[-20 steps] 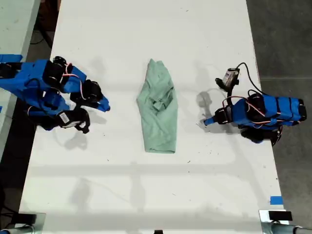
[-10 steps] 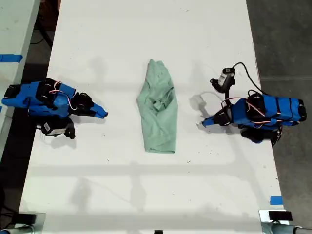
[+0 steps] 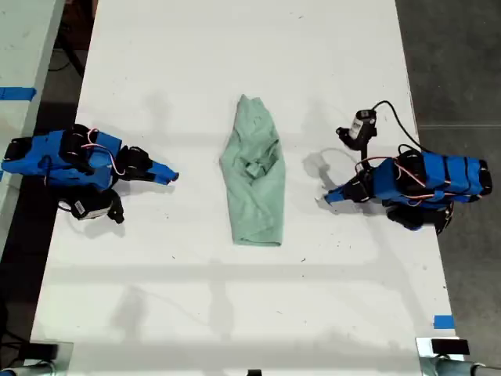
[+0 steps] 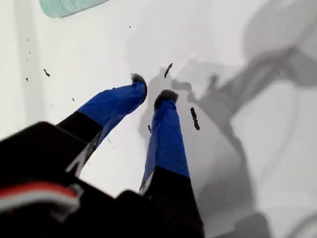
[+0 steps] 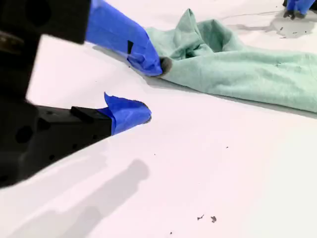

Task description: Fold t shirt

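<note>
A small pale mint-green cloth t shirt (image 3: 254, 176) lies wrinkled in the middle of the long white table (image 3: 235, 63). It is bunched into a long shape, with its narrow end toward the exterior view's top and its wider end toward the bottom. No gripper touches it.

On the exterior view's right, my first gripper (image 3: 327, 199) sits low over the table, pointing toward the shirt but clearly apart from it. Its own wrist view shows the two blue fingers (image 4: 166, 129) with only a narrow gap between the dark tips and nothing between them, so it is loosened, not gripping. In that view only a corner of the green cloth (image 4: 64, 6) shows, well away from the tips.

On the exterior view's left, my second gripper (image 3: 171, 175) also points at the shirt from the other side, with bare table between them. Its wrist view shows the blue jaws spread apart and empty, the shirt (image 5: 247, 69) lying ahead of them.

A small grey camera on a black cable (image 3: 362, 125) stands above the first arm, and a strip of blue tape (image 3: 443, 322) marks the table near the exterior view's lower right
</note>
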